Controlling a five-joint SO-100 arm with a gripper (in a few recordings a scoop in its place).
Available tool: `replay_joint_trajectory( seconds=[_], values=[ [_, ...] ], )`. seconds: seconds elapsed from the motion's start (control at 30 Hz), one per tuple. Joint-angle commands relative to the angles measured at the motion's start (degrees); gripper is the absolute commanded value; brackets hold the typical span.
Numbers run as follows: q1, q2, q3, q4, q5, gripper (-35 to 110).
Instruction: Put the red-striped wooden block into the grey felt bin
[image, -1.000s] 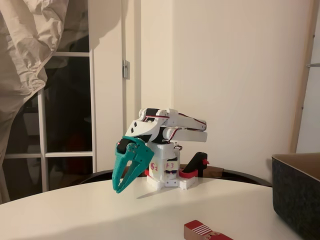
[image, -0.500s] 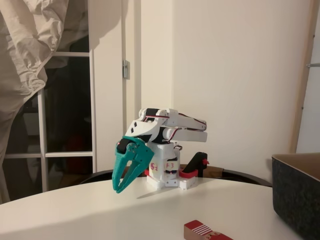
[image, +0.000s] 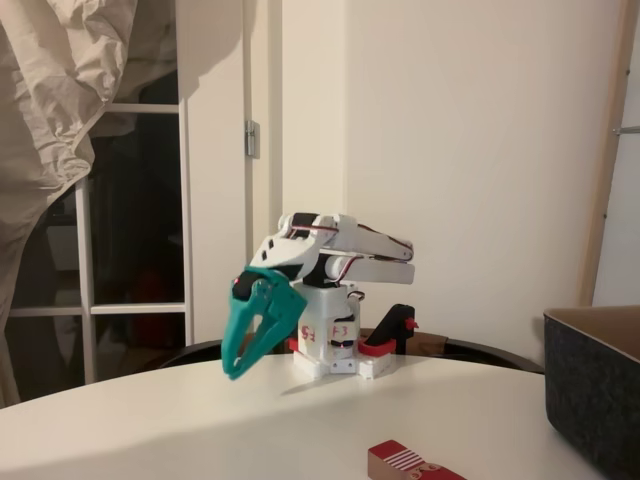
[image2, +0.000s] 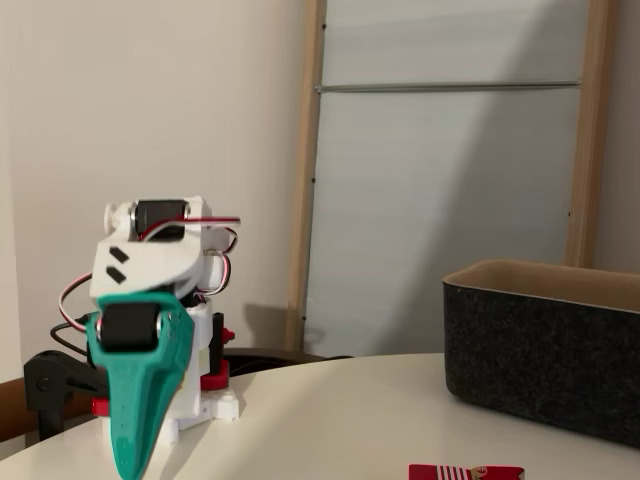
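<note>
teal gripper (image: 236, 372) mid-left of frame, lifted a touch higher than before – fingers pressed together, grasping nothing, red-striped wooden block (image: 412, 462) unmoved at bottom centre on the white table (image: 180, 430), grey felt bin (image2: 545, 350) at right – apart from it

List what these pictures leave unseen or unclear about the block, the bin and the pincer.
- The red-striped wooden block: its lower part is cut off by the bottom edge in both fixed views.
- The grey felt bin: its inside is hidden by its own walls; the right edge crops it.
- The pincer: fingers look closed together; any slight gap is too small to tell. Its tip is cut off at the bottom in a fixed view.
</note>
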Motion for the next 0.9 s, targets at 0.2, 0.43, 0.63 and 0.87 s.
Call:
replay_joint_trajectory(
  seconds=[0.2, 0.43, 0.63, 0.87],
  values=[
    [1.49, -4.92, -18.72, 0.18, 2.99, 0],
    [1.23, -17.31, -28.56, -12.13, 0.26, 0],
    [-5.45, -27.51, -34.01, -20.04, 0.88, 0],
    [-15.03, -45.09, -39.55, -31.99, -0.44, 4]
  ],
)
